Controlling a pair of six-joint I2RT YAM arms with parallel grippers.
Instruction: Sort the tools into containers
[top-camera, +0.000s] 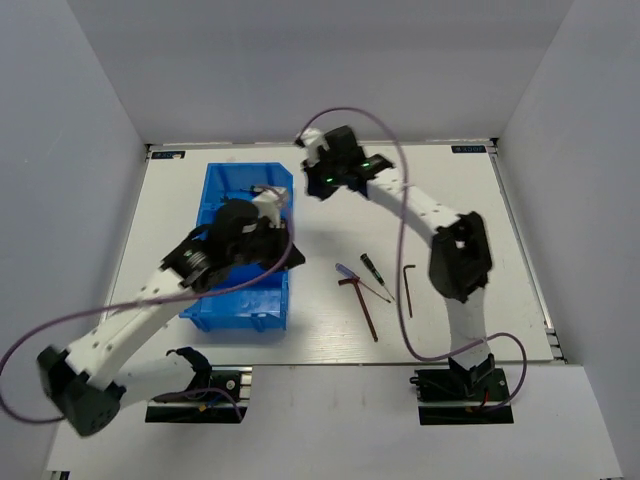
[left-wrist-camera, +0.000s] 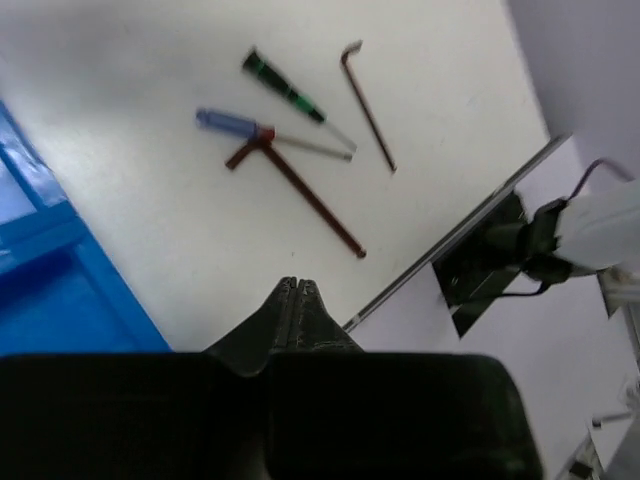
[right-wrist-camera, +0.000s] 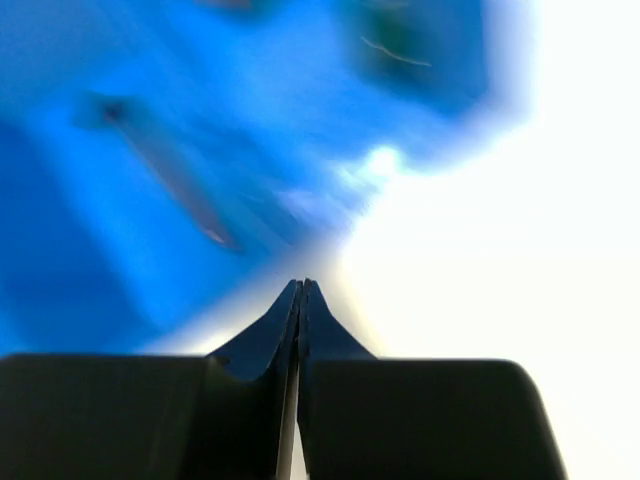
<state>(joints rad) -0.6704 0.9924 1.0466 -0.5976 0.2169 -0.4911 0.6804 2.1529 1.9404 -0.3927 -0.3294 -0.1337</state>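
We've got two matching arms, left arm (top-camera: 130, 322) and right arm (top-camera: 420, 205): white link tubes, black joint housings. A purple cable (top-camera: 350, 110) runs loose along each; green LEDs (top-camera: 368, 163) lit on the right wrist housing. Black base brackets (top-camera: 195, 395) at the near edge, and black wedge-shaped jaws tapering to thin tips.

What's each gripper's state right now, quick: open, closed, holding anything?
Left gripper: closed, fingertips together, holding nothing.
Right gripper: closed, fingertips together, holding nothing.
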